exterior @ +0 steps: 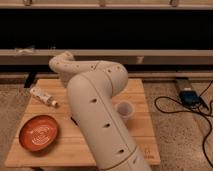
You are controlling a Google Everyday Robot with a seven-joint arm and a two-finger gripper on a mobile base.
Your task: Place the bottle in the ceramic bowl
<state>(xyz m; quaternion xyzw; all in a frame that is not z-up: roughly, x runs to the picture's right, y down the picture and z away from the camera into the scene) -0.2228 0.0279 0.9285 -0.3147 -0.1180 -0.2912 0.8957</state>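
Dark panelling fills the background, with a pale ledge (165, 54) running across it just behind a wooden worktop (60, 151). Speckled floor (180, 140) lies to the right, where a black cable (172, 106) loops away from a dark power brick (189, 95).

The bottle (42, 96) lies on its side near the back left corner of the worktop, its narrow cap pointing toward the front right. It rests on bare wood, touching nothing else. The bowl (39, 133) sits near the front left corner, upright, its pale swirl lines showing inside. Bottle and bowl are apart, with a strip of wood between them, and the bottle is outside the bowl.

The big white arm (95, 105) rises from the lower edge, climbs over the middle of the worktop and curls at the back into a rounded elbow, just right of the bottle. The gripper is hidden somewhere behind that bulk, so its exact place can't be told, but it stands wide open.

A small clear cup (125, 109) stands upright on the right half of the worktop, just beside the arm. At the arm's left edge a dark sliver (73, 120) of something peeks out, too covered to name.
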